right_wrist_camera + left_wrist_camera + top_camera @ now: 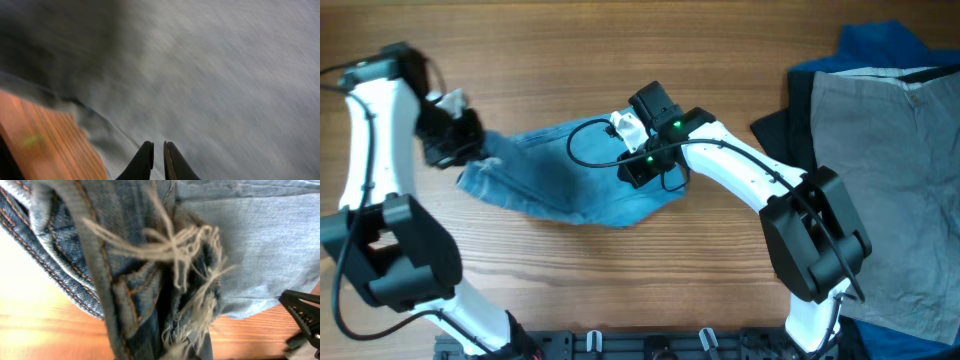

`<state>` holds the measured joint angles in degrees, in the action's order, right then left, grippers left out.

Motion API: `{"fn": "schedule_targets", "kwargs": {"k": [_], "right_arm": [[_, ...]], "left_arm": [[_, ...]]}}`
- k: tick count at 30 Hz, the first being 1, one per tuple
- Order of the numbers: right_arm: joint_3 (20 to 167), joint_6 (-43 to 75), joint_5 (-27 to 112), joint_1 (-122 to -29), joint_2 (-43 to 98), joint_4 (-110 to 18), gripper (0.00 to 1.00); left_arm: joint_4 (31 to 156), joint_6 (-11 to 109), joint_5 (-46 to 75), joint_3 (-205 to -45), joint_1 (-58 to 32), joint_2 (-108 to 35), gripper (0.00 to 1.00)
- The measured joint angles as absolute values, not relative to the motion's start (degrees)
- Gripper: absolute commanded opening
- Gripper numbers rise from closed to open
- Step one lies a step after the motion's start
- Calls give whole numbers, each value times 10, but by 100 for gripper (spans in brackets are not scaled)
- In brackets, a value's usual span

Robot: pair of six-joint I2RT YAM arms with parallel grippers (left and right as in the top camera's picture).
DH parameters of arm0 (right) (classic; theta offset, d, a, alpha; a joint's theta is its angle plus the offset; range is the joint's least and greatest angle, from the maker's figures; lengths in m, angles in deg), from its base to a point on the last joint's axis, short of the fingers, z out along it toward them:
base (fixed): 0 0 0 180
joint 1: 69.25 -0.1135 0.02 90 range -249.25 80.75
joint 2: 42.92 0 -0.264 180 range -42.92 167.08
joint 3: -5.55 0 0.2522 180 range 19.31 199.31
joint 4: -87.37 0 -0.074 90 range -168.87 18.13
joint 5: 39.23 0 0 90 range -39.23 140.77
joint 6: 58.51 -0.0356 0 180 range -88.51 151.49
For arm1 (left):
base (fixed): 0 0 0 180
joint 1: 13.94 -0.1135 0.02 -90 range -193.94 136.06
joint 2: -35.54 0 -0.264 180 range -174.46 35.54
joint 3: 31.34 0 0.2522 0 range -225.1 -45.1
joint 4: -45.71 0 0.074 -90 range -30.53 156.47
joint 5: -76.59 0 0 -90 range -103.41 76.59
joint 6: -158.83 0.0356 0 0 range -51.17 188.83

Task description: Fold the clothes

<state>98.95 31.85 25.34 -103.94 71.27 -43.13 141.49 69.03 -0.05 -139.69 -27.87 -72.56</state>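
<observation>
A blue denim garment (560,175) lies crumpled on the wooden table, left of centre. My left gripper (470,145) is at its left end and shut on it. In the left wrist view the denim (250,240) and its frayed threads (185,245) fill much of the frame and hide the fingers. My right gripper (638,165) is over the garment's right part. In the right wrist view its fingers (158,146) are almost together with nothing between them, just above the blurred denim (225,75). The right gripper also shows at the left wrist view's edge (302,312).
A pile of clothes sits at the table's right side: a grey garment (890,150) on top, a blue cloth (885,45) behind it, a black cloth (780,125) at its left edge. Bare wood (620,40) shows along the back.
</observation>
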Motion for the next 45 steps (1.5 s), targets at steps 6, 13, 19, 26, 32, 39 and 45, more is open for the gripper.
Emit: {"fn": "schedule_targets", "kwargs": {"k": [6, 13, 19, 26, 32, 39, 45], "right_arm": [[989, 231, 383, -1007, 713, -442, 10], [989, 203, 363, -828, 713, -440, 10], [989, 228, 296, -846, 745, -436, 9], [989, 256, 253, -838, 780, -438, 9], [990, 256, 254, -838, 780, -438, 8], [990, 256, 255, -838, 780, -435, 11], [996, 264, 240, -841, 780, -424, 44]], "left_arm": [[1372, 688, -6, -1397, -134, -726, 4], [1395, 685, -58, -1405, -172, -693, 4], [1370, 685, -52, -1420, -139, -656, 4], [1366, 685, -28, -1420, -127, -656, 4], [1286, 682, 5, -1404, -5, -657, 6], [1163, 641, 17, -1345, 92, -718, 98], [1141, 615, 30, -1344, 118, -735, 100]]}}
